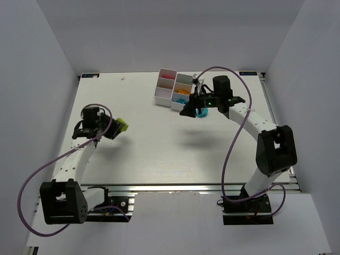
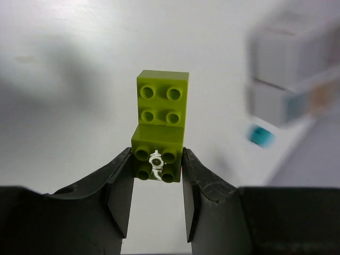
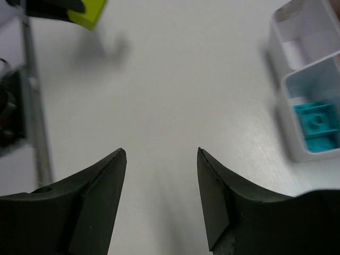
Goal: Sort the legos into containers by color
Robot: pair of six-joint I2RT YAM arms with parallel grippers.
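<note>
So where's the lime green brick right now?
The lime brick is pinched in the left hand at the left side of the table, well away from the white containers near the far edge.

**Surroundings of the Work Area**

A white, faintly grained table (image 1: 159,154) is enclosed on three sides by plain white walls (image 1: 42,53). An aluminium rail (image 1: 175,188) is fitted along its near edge. Small labels (image 1: 89,76), too small to be read, are fixed at both far corners. A tiny white speck (image 1: 123,78) is seen near the far edge.
</note>
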